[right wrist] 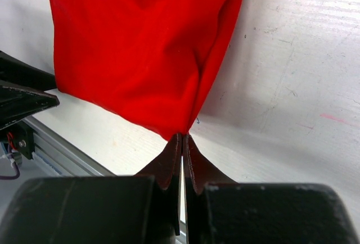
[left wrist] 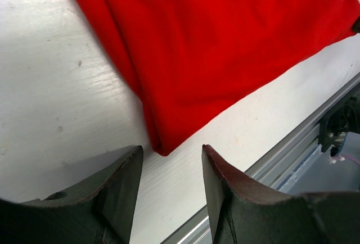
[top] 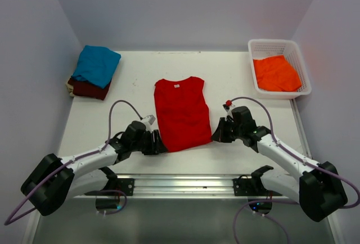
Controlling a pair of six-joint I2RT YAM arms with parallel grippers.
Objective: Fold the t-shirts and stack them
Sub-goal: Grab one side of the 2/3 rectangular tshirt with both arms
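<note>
1. Left wrist view: your left pincer (left wrist: 171,153) gapes empty; a hem corner of the red t-shirt (left wrist: 214,53) lies just above its gap.
2. Right wrist, lower centre: your right pincer (right wrist: 184,138) is pinched on the other corner, shirt stretching up-frame.

White arms (top: 84,164), black joints (top: 48,182), lilac cables (top: 119,102), dark claw fingers (left wrist: 112,199)

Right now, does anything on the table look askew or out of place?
Only mildly: the teal shirt sits crooked on the maroon shirt, overhanging it. The red shirt lies flat; the orange shirt is bunched in the basket.
</note>
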